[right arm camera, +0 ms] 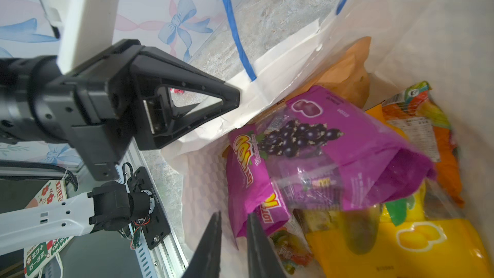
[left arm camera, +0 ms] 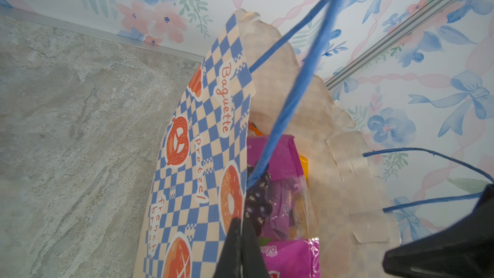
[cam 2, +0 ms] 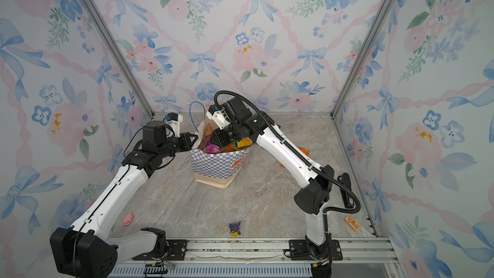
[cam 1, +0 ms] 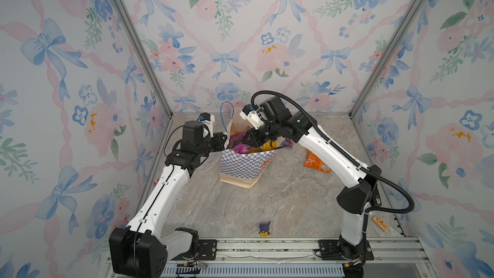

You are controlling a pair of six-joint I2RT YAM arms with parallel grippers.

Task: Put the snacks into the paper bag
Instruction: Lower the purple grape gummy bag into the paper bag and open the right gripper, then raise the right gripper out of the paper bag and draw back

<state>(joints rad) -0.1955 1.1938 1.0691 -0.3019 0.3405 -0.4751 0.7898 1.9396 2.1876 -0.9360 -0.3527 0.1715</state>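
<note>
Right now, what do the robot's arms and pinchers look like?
Both the left arm and right arm have white shells with chunky black joints. A ribbed black hose loops along the right arm; a thin black wire runs along the left. The left gripper and right gripper are black, with pointed triangular fingers. A white camera mount sits at each wrist.

Bow-and-flower wallpapered walls point(cam 1: 240, 36); grey marbled floor point(cam 1: 240, 209); aluminium corner posts point(cam 1: 134, 41); even light.

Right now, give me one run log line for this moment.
left gripper: shut on paper bag rim | right gripper: open at bag mouth, empty | purple packet: inside bag | orange packet: on table, outside bag
</note>
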